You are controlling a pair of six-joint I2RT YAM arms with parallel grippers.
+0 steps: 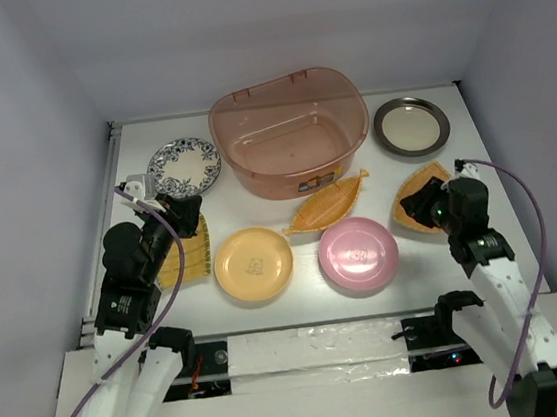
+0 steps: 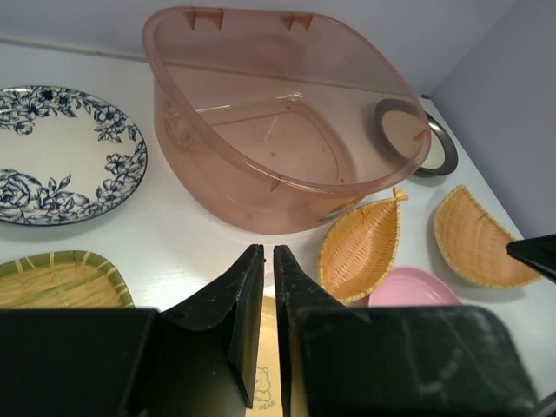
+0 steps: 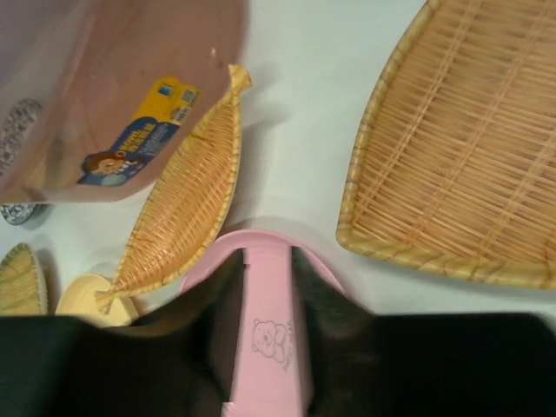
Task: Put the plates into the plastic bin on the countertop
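Note:
The plastic bin (image 1: 290, 132) stands empty at the back middle of the countertop (image 1: 299, 302). Around it lie the blue-white plate (image 1: 184, 166), silver plate (image 1: 411, 126), orange leaf dish (image 1: 328, 203), yellow round plate (image 1: 254, 264) and pink plate (image 1: 358, 254). My left gripper (image 1: 188, 212) hovers over the yellow woven square (image 1: 192, 259), its jaws almost together and empty (image 2: 268, 252). My right gripper (image 1: 417, 203) hovers over the orange fan dish (image 1: 435, 172). In the right wrist view it (image 3: 267, 256) is slightly open and empty, with the pink plate (image 3: 269, 347) below the gap.
White walls close the countertop at the left, back and right. The bin has a yellow-blue label (image 3: 139, 135) on its near side. A foil-covered strip (image 1: 315, 350) runs along the near edge between the arm bases.

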